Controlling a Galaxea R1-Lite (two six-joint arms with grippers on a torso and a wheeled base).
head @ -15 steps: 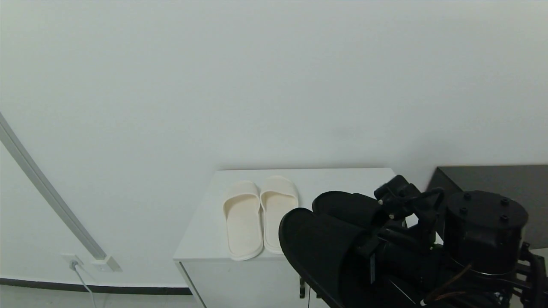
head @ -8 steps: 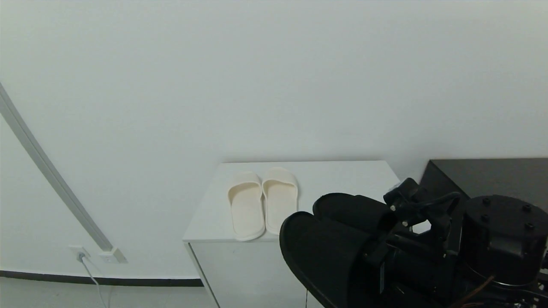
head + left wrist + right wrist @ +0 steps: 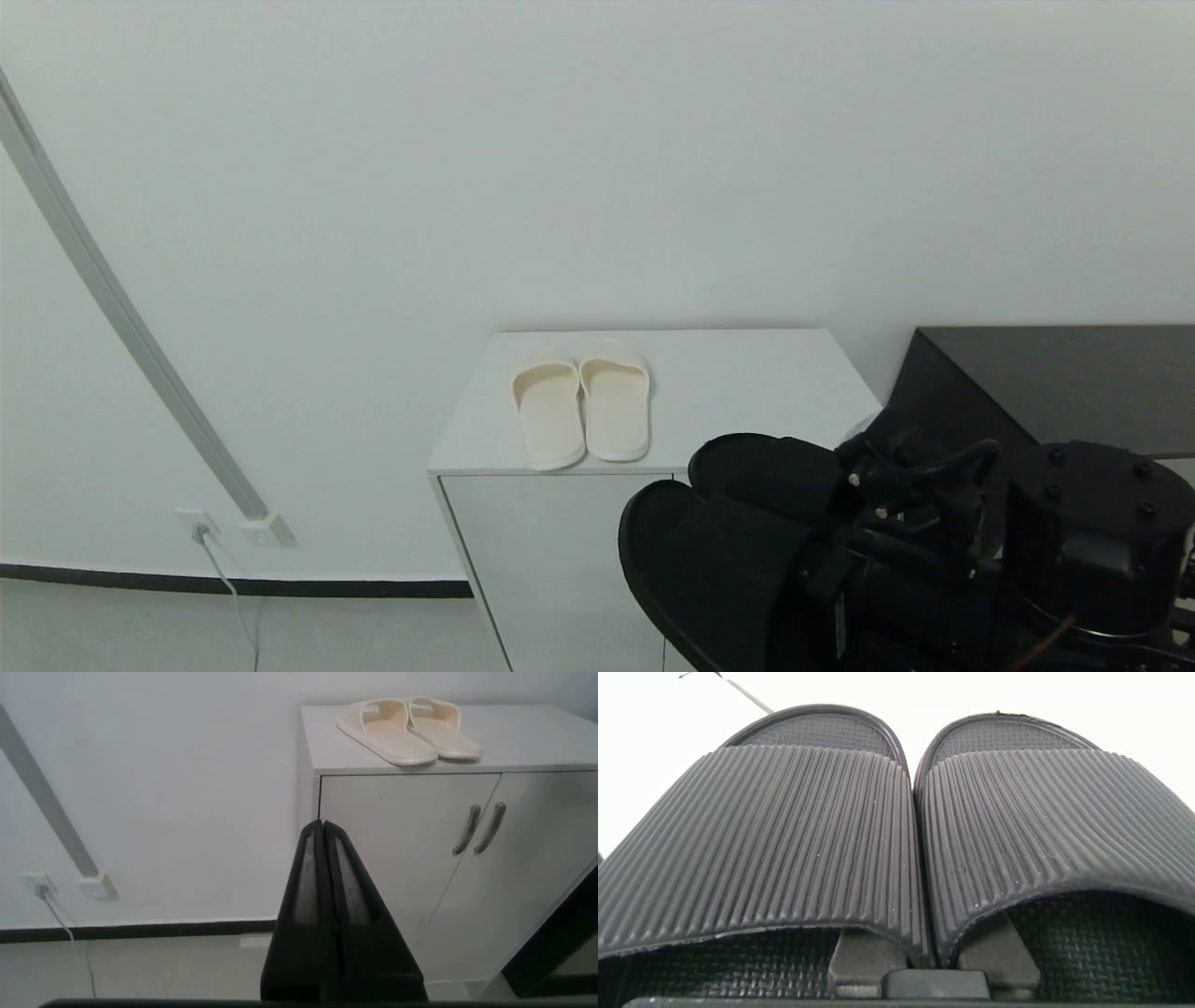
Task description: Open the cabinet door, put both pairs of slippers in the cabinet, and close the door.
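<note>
**Head view.** A pair of cream open-toe slide slippers (image 3: 581, 408) lies side by side, touching, on the top of a white two-door cabinet (image 3: 747, 378), toward its 9 o'clock side. At 5 o'clock from them, off the cabinet and nearer the camera, a pair of black ribbed-strap slide slippers (image 3: 738, 523) rides on the right arm.

**Right wrist view.** The right gripper (image 3: 932, 963) is clenched on the black pair, one finger under each strap, pinching the inner edges together.

**Left wrist view.** Both doors are closed, with twin vertical handles (image 3: 479, 828) at their meeting edge. The left gripper (image 3: 324, 896) is pressed together, empty, in front of the cabinet.
</note>
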